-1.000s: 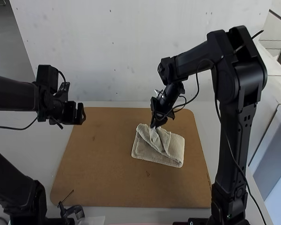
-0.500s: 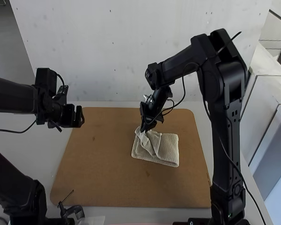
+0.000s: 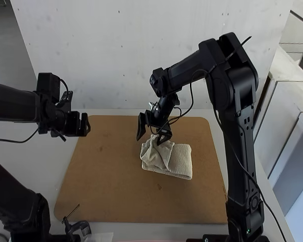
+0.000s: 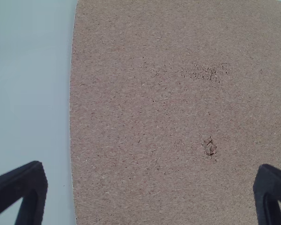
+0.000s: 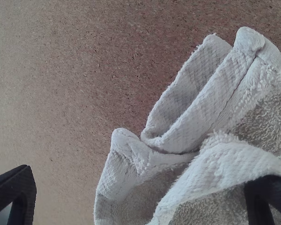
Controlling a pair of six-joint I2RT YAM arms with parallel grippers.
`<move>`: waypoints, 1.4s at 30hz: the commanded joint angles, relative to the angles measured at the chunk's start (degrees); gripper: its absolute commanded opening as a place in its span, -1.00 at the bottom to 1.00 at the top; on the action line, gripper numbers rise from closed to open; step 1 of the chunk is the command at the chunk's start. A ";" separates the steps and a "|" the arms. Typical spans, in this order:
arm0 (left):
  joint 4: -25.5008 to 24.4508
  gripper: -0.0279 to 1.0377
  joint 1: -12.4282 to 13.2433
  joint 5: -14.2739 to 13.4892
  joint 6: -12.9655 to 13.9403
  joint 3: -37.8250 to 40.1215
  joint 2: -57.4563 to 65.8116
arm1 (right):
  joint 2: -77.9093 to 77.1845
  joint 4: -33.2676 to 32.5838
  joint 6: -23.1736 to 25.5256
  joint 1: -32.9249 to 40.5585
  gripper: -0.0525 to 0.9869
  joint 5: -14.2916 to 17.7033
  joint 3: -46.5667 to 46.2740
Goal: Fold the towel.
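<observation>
The beige towel (image 3: 180, 160) lies right of the board's middle in the high view, folded, its left part rumpled with a loose flap on top. My right gripper (image 3: 151, 133) is over its far left edge, fingers wide apart. In the right wrist view, the right gripper (image 5: 143, 199) has one finger at the towel (image 5: 210, 122), partly under a raised edge, and the other over bare board. My left gripper (image 3: 86, 124) stands open by the board's far left corner, away from the towel; in the left wrist view, the left gripper (image 4: 150, 192) has nothing between its fingers.
A brown board (image 3: 111, 186) lies on the white table (image 3: 33, 159). A small black tool-like item (image 3: 78, 227) is at the board's near left edge. A pale wall rises behind the table.
My right gripper has moved left with the towel's flap, then opened and let it go. The flap has dropped into rumples at the towel's left. The left arm has barely moved.
</observation>
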 commanded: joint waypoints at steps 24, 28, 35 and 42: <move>0.48 0.90 0.34 1.23 0.86 -1.30 -1.19 | -12.57 -9.45 -0.77 -7.47 -0.57 12.90 -3.82; 0.48 0.90 0.69 1.23 1.03 -1.47 -1.28 | -12.66 -10.15 -3.50 -7.29 -0.86 18.08 -4.79; 0.48 0.90 0.95 1.23 1.21 -1.56 -1.55 | -13.27 -11.12 -4.38 -7.73 -0.85 21.51 -9.80; 0.48 0.90 1.13 1.23 1.21 -1.65 -1.55 | -12.48 -8.92 -4.46 -7.99 -0.86 22.83 -13.49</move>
